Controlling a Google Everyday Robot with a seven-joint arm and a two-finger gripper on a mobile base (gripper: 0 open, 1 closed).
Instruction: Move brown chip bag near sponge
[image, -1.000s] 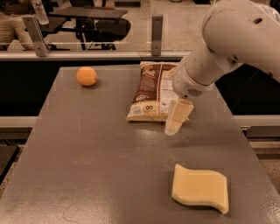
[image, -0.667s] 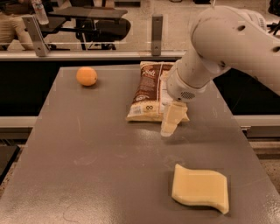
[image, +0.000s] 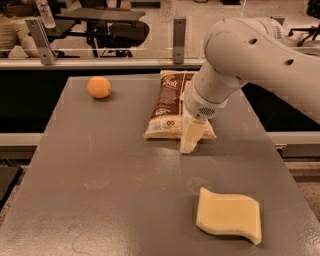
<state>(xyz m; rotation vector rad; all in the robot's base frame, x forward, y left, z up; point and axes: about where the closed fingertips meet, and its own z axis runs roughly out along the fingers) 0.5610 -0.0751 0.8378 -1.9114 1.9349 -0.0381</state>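
- Moved since a second ago: gripper (image: 191, 139), one count. I see it further left along the near edge of the bag, with the arm (image: 250, 55) swung the same way. Bag, sponge and orange lie where they lay.
- Gripper, now: hangs pointing down at the middle of the bag's near edge, its tip low over the table (image: 100, 190) just in front of that edge. Whether it touches the bag I cannot tell. Whether it is released or clenched I cannot tell.
- Bag (image: 167, 107), one count: dark brown with cream ends, lying flat on the far half of the table, about mid-width, long axis running away from me. Part of its right side is hidden behind the arm.
- Sponge (image: 229, 215), one count: pale yellow, wavy-edged, flat on the near right part of the table. It is well apart from the bag, with bare tabletop between them, and is nearer to me than the gripper.
- Orange (image: 99, 87), one count: far left of the table, left of the bag and clear of it.
- Arm, one count: enters from the right, bending down over the bag.
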